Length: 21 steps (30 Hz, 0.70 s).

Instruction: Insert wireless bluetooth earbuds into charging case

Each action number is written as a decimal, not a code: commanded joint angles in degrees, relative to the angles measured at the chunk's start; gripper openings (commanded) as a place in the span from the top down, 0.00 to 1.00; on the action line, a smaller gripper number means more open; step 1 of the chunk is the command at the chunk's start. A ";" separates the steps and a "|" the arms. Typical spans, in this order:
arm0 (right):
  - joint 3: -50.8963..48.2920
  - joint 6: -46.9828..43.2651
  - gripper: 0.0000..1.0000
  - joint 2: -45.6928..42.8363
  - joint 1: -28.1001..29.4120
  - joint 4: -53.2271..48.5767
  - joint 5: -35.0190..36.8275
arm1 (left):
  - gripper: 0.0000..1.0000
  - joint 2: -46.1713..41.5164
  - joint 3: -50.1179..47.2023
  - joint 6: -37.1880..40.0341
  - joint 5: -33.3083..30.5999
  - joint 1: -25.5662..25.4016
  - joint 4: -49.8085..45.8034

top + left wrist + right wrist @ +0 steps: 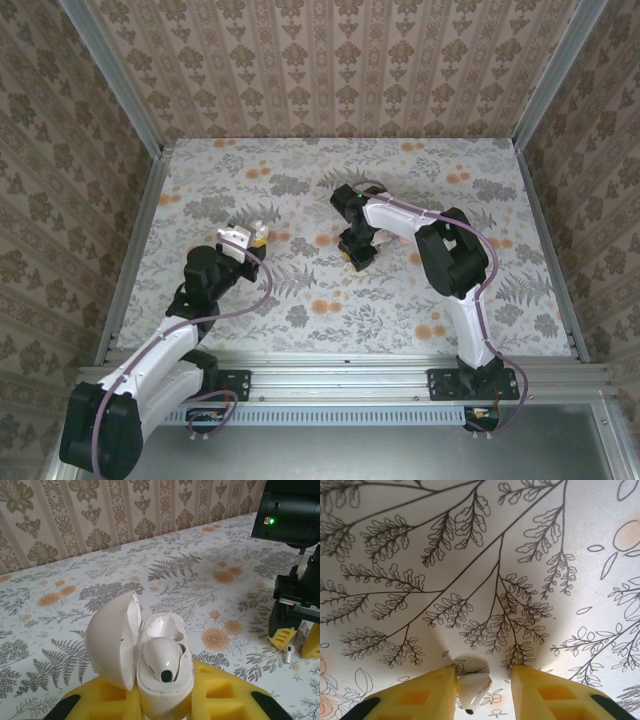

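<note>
Right wrist: R gripper (484,681) is straddling earbud (472,692), jaws apart, unclamped; bud's looking tiny, light, slick, prob. needing gentle mid-body pinch. L gripper (164,702) is clamping case (117,645).

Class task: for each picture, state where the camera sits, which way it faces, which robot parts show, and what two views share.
Top external: high behind the robot, looking down on the table; left arm, right arm, left gripper, right gripper.
Left wrist: on the left arm, facing across the table to the wall; left gripper holds the open case, seated earbud inside.
Right wrist: on the right arm, facing straight down; right gripper straddles the loose earbud.
Shared: both wrist views show the loose earbud.
</note>
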 commanded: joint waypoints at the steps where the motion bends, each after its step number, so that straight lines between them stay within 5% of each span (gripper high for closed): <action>1: -1.06 0.32 0.67 1.49 -0.17 2.26 -1.07 | 0.95 0.34 1.54 -1.20 1.20 0.65 1.34; 21: -3.52 -0.59 0.74 -2.19 -0.17 7.02 -0.24 | 0.95 1.49 1.88 -1.54 2.47 1.26 1.49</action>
